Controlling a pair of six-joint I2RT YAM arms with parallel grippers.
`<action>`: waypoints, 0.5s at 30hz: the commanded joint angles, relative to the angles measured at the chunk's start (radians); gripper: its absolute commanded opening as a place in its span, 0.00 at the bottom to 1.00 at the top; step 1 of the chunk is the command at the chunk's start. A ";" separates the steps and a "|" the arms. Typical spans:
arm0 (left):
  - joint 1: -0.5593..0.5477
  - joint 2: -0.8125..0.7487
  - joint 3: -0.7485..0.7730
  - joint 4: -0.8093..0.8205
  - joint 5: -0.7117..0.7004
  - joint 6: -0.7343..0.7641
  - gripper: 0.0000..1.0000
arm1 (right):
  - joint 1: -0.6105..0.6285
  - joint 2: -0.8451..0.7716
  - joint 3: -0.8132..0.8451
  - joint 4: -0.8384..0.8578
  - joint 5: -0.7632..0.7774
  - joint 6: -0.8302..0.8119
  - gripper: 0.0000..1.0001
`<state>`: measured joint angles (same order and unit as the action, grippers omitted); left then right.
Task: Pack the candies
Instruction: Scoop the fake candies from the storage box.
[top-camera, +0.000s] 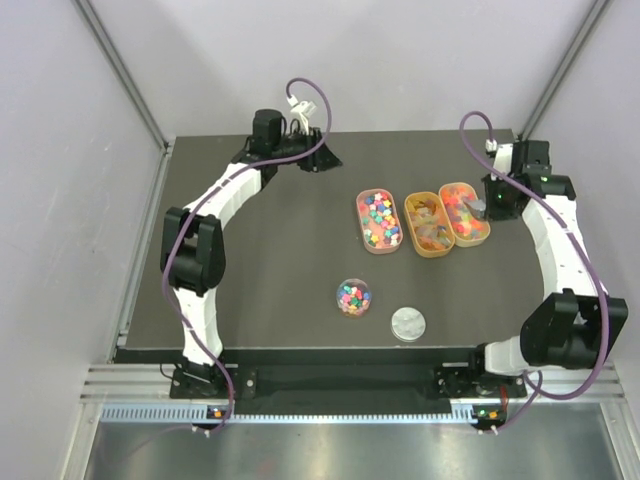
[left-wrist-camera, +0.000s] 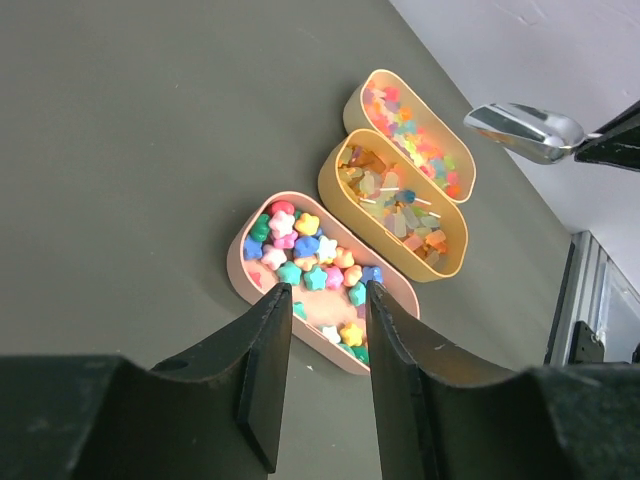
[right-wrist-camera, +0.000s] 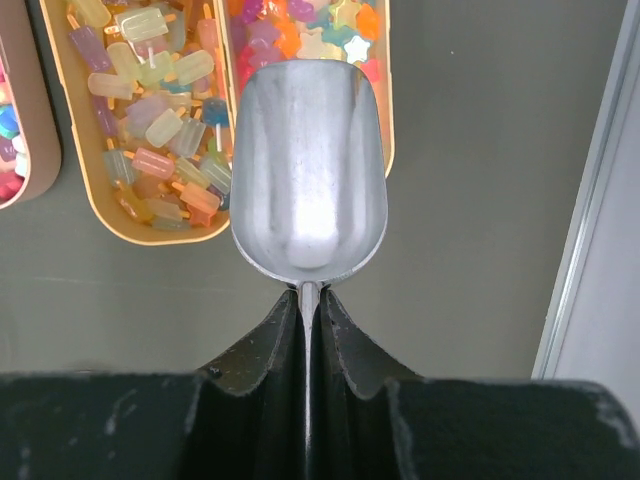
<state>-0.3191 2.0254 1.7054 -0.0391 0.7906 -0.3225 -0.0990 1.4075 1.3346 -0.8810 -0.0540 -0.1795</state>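
The left gripper (left-wrist-camera: 325, 292) has its jaws apart and empty. The right gripper (right-wrist-camera: 308, 305) is clamped on the handle of a shiny silver metal scoop (right-wrist-camera: 308, 170), above small multicoloured candies (top-camera: 379, 220) in three oval plastic trays (left-wrist-camera: 235, 272), one pink and two yellow-orange. They sit on a dark grey table (top-camera: 270, 260) with pale grey walls (top-camera: 400, 60) around it.

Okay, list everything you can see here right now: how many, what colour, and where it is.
oval trays: three, the left one pink, the other two yellow-orange, side by side on the table's right half
star candies: many, multicoloured, in the two outer trays
lolly-shaped gummies: many, pale pastel, in the middle tray
jar: one, clear, holding multicoloured candies, in front of the trays
lid: one, silver, flat on the table right of the jar
scoop: one, silver, empty, above the rightmost tray's edge
table: one, dark grey
left gripper: black, open, empty, near the table's back edge
right gripper: black, shut on the scoop's handle
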 joint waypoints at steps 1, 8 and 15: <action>-0.006 0.033 -0.001 0.030 -0.002 -0.009 0.40 | 0.009 0.002 0.000 0.019 0.048 0.025 0.00; -0.005 0.047 -0.032 0.077 0.022 -0.039 0.40 | -0.031 0.088 0.003 0.022 0.043 0.040 0.00; 0.006 0.088 -0.024 0.084 0.024 -0.039 0.40 | -0.053 0.179 0.018 0.020 0.034 0.029 0.00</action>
<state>-0.3218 2.0914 1.6726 -0.0174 0.7959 -0.3534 -0.1432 1.5620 1.3331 -0.8810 -0.0196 -0.1555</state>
